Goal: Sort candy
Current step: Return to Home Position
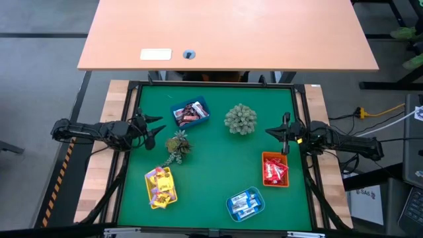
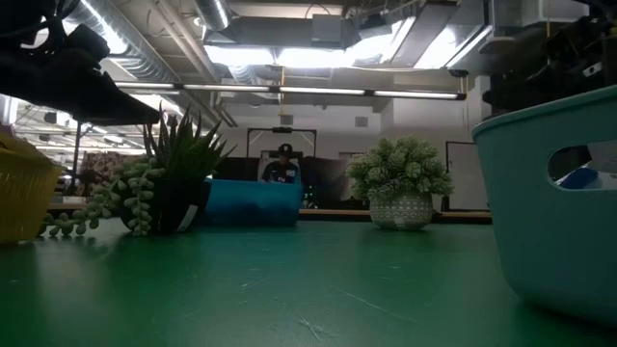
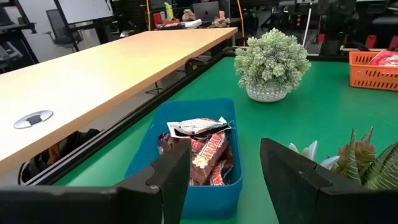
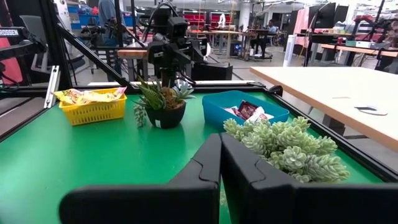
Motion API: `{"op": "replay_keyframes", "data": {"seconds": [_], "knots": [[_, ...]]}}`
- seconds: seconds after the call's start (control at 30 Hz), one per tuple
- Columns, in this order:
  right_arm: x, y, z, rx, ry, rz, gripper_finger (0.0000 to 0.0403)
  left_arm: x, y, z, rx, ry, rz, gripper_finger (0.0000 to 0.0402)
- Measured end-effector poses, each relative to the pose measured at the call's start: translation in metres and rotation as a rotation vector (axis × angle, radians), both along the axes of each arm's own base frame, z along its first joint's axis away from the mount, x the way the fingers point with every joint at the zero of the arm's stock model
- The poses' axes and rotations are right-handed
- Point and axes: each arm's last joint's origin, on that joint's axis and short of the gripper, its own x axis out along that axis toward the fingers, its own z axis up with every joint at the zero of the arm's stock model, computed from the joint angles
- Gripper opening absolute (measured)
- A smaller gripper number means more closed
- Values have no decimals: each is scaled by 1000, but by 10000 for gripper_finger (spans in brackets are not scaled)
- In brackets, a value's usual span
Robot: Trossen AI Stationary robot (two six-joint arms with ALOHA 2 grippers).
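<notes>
Candy [image 3: 208,155] sits in trays [image 3: 149,146] (seemingly all), apart from part-open left jaws and closed right jaws.

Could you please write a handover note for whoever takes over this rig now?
Left gripper: open, empty, at the green mat's left edge. Right gripper: shut, empty, at the right edge.
Dark brown wrapped candy lies in the blue plastic tray, yellow wrapped candy in the yellow plastic tray, red wrapped candy in the orange tray, blue-and-white wrapped candy in the light blue tray.
Done: no loose candy shows on the mat.
Left: probably nothing but parking both arms.
</notes>
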Motion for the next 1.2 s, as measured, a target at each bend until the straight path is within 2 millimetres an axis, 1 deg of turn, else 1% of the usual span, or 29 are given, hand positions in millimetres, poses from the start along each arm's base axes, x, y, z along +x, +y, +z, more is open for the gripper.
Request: {"op": "replay_keyframes", "data": {"seconds": [0.53, 0.77, 1.2], "knots": [[0, 0, 0, 0, 4, 0, 7, 0, 0, 0, 0, 0, 0, 179], [0, 0, 0, 1, 4, 0, 7, -5, 1, 6, -8, -83, 3, 179], [0, 0, 0, 1, 4, 0, 7, -4, 0, 6, -10, -86, -11, 179]]}}
